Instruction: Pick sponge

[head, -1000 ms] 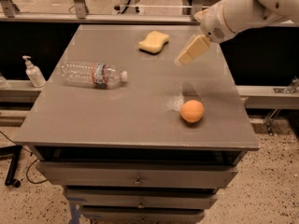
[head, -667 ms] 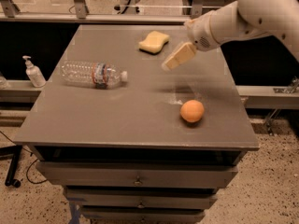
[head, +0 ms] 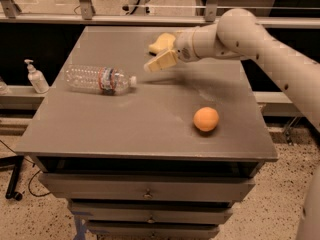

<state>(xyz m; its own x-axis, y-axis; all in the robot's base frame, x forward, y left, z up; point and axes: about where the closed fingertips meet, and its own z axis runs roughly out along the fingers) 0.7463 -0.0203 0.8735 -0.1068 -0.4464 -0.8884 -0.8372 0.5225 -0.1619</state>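
One pale yellow sponge (head: pixel 161 42) lies partly behind the gripper (head: pixel 152 66), which is open.

No legible text, neither on bottle label (head: pixel 104 79) nor on pincer (head: pixel 160 62) above table (head: pixel 150 134).

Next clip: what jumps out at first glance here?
The big white arm stretches in from the picture's right across the grey table, with its gripper hanging just in front of the pale yellow sponge near the far edge. Next come the bright orange ball, alone toward the front right, and the clear plastic bottle lying on its side at the left.
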